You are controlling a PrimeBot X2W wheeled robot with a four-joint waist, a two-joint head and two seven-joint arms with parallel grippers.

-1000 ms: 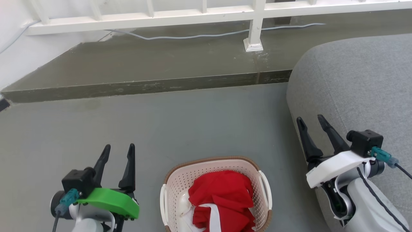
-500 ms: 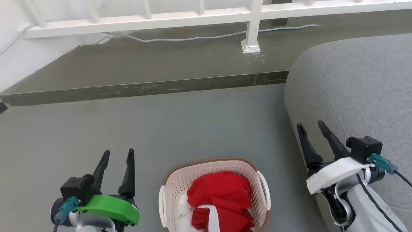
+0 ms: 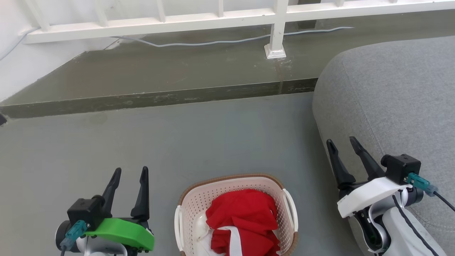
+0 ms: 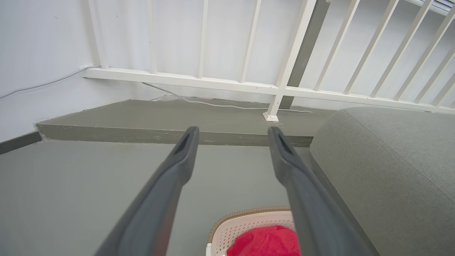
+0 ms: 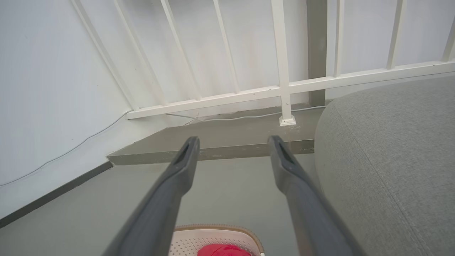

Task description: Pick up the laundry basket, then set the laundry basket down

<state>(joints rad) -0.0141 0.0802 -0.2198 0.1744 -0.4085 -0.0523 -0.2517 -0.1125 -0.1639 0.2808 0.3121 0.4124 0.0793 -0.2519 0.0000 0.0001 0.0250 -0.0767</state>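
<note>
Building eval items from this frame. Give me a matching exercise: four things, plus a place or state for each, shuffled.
Things:
1. laundry basket
2. red cloth
3. left pincer
4. right pincer

Descriptions:
a. open, next to the grey sofa
b. on the floor, between the two pincers
c. heaped inside the basket
d. open, on a green mount

Pairs: 1-b; 2-c; 3-d; 4-a
</note>
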